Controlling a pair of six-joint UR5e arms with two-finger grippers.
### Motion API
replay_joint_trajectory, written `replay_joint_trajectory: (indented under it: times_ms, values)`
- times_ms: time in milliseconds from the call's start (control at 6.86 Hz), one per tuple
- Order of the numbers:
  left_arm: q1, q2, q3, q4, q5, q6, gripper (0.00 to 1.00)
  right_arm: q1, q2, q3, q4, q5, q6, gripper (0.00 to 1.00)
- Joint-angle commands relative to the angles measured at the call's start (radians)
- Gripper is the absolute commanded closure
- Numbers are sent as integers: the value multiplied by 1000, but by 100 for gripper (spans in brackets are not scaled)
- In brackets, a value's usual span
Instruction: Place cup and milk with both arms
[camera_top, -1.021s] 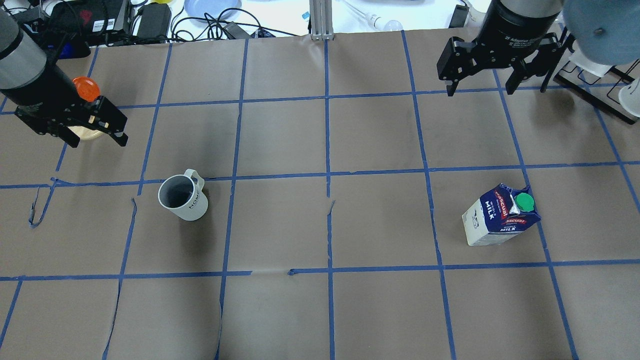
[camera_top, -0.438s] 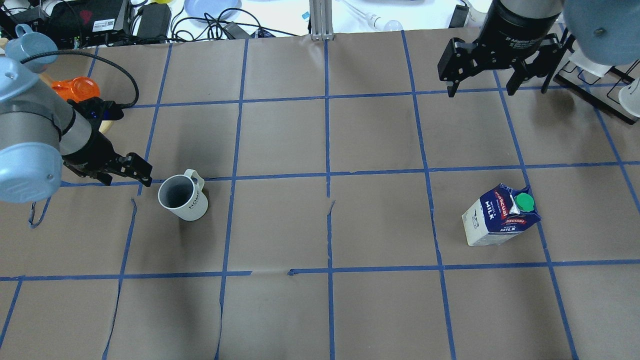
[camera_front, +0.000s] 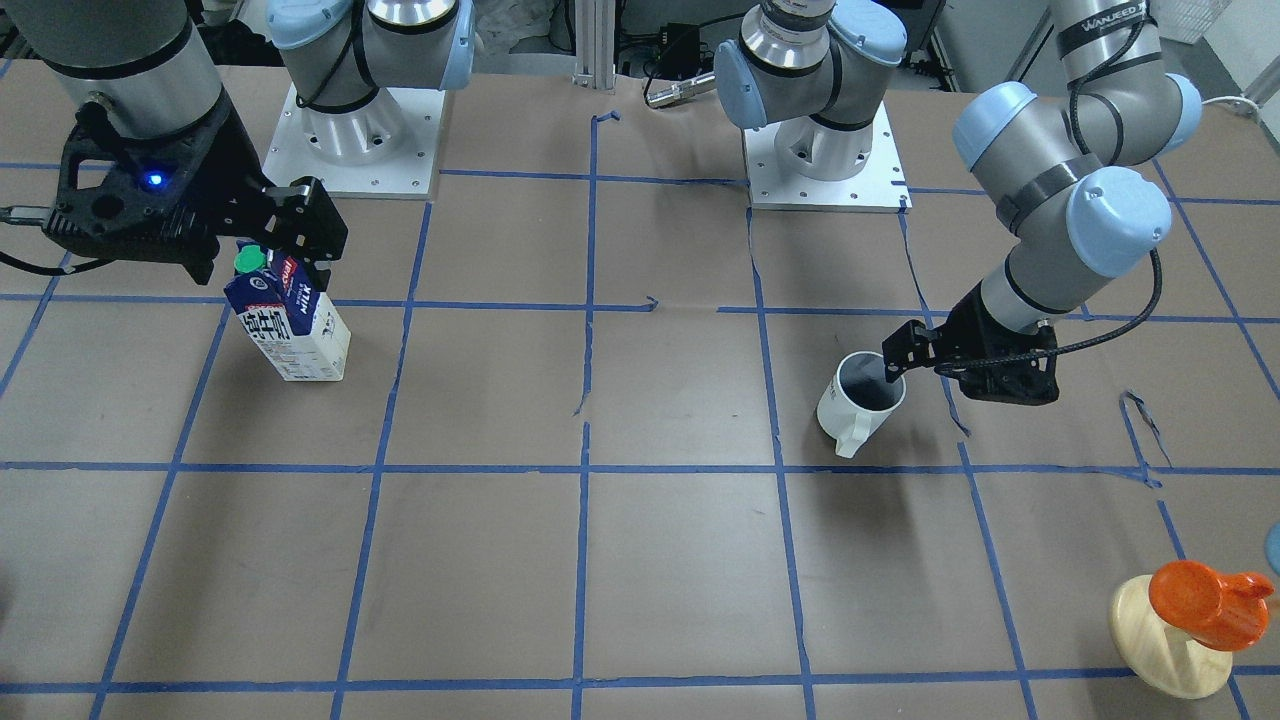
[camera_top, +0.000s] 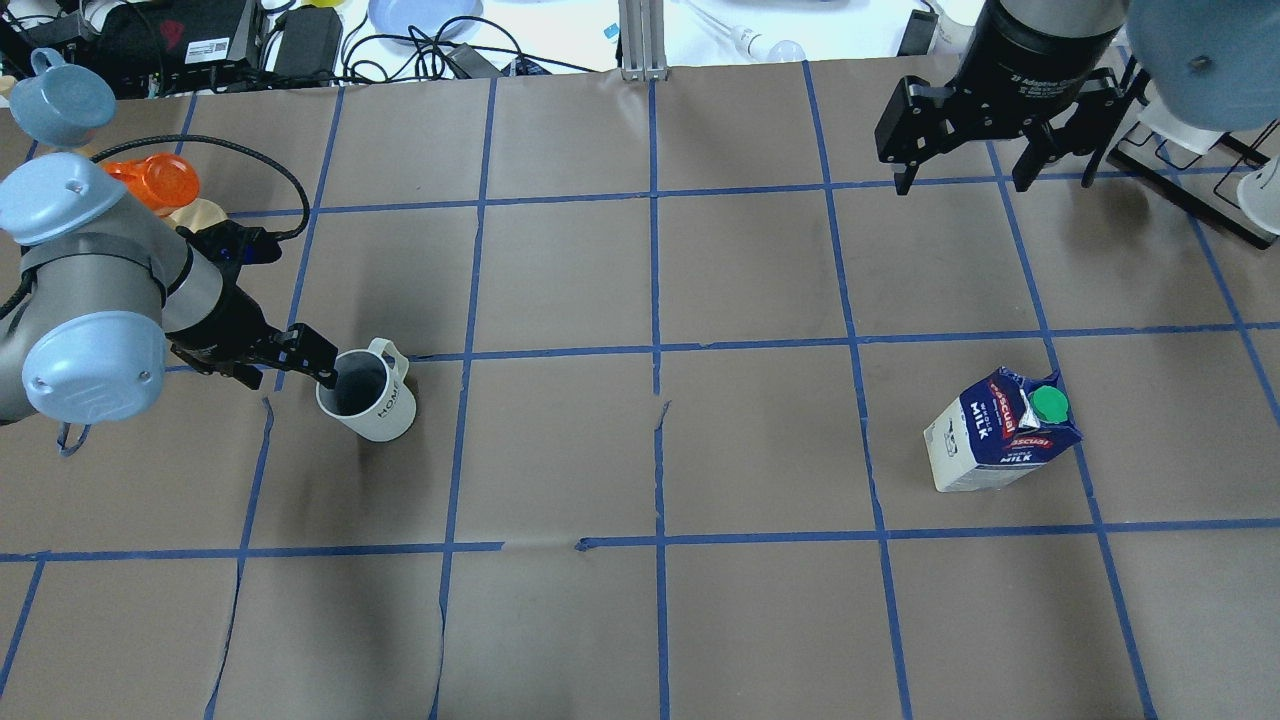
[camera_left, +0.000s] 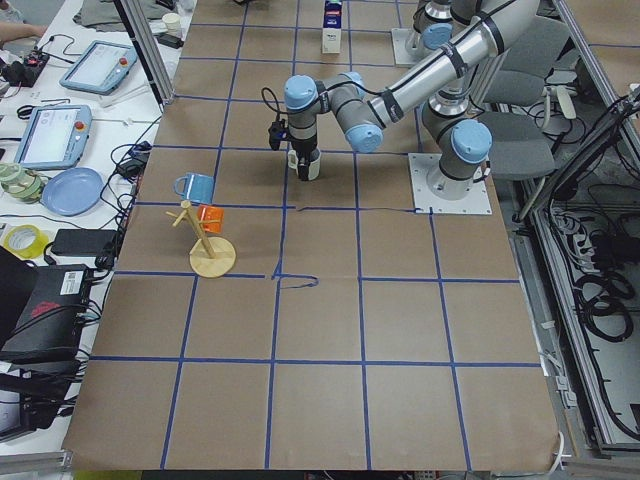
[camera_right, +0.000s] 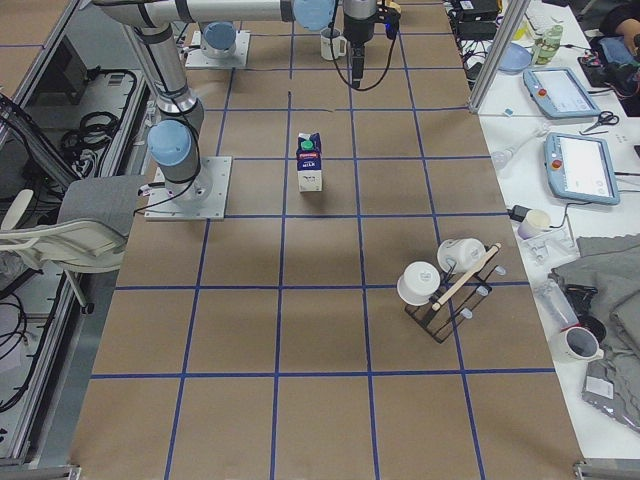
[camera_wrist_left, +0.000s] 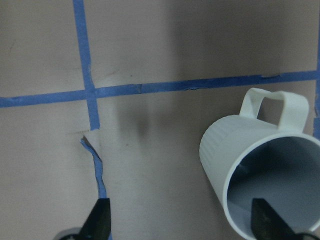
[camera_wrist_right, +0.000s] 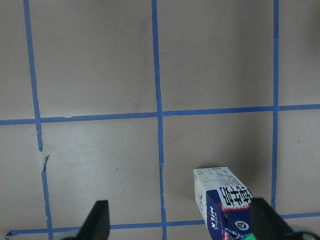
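Note:
The cup, a white mug with a grey inside, stands on the table's left half with its handle toward the far side. My left gripper is open and low at the cup's left rim. In the left wrist view one fingertip lies over the cup's opening and the other stays outside, so the wall is between them. The milk stands upright on the right half. My right gripper is open and empty, high above the table. The right wrist view shows the milk below, near one finger.
An orange cup on a pale wooden stand and a blue cup are behind the left arm. A black rack with white cups stands at the right end. Cables and devices line the far edge.
My left arm has swung down and right from beside the orange cup to the white mug, and one finger now reaches over its rim. The right gripper, mug and milk have stayed put.

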Motion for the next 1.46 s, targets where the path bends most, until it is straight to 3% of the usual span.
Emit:
replay_joint_trajectory:
  times_ms: [0,146,292,438,583,729,1312]
  values:
    - [-2,-34,0,0,-28,-1,17,0,1,0,1,-1,-1,0]
    - [-2,-48,3,13,-28,-1,32,-2,1,0,3,-6,-1,0]
    - [0,-57,4,17,-26,0,55,-2,1,0,3,-7,-1,0]
    - [-1,-71,3,17,-26,-4,67,-2,1,0,3,-7,-2,0]
    - [-2,-74,4,20,-28,-13,90,-2,1,0,3,-7,-1,0]
    - [-20,-74,3,16,-26,-59,98,-2,1,0,3,-6,-1,0]
    - [-208,-54,100,8,-51,-361,100,-2,1,0,6,-7,-2,0]
